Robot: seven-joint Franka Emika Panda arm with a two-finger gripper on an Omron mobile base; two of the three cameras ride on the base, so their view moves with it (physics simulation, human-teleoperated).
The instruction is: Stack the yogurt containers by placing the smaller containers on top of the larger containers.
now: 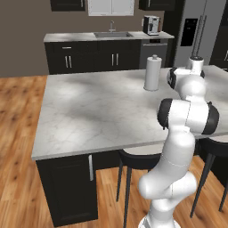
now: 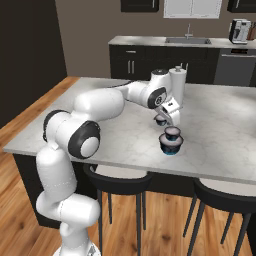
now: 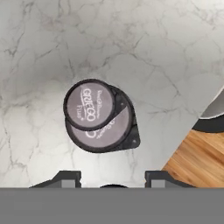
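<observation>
On the marble island the widest yogurt tub (image 2: pixel 170 145) stands near the front edge, with the mid-sized tub (image 2: pixel 171 133) on top of it. From above, the upper tub (image 3: pixel 89 105) sits off-centre on the larger one (image 3: pixel 114 131), towards one side of its lid. A tiny dark tub (image 2: pixel 160 120) stands just behind them on the counter. My gripper (image 2: pixel 173 120) hovers right above the tiny tub. Its fingertips (image 3: pixel 65 177) stand apart, and the gripper (image 3: pixel 113 177) is open with nothing between them.
A tall white paper-towel roll (image 2: pixel 177 86) (image 1: pixel 152 73) stands behind the tubs. The island's front edge (image 2: pixel 150 170) runs close to the stack, with black stools (image 2: pixel 120 181) below it. Bare marble (image 1: pixel 98 111) stretches to the left.
</observation>
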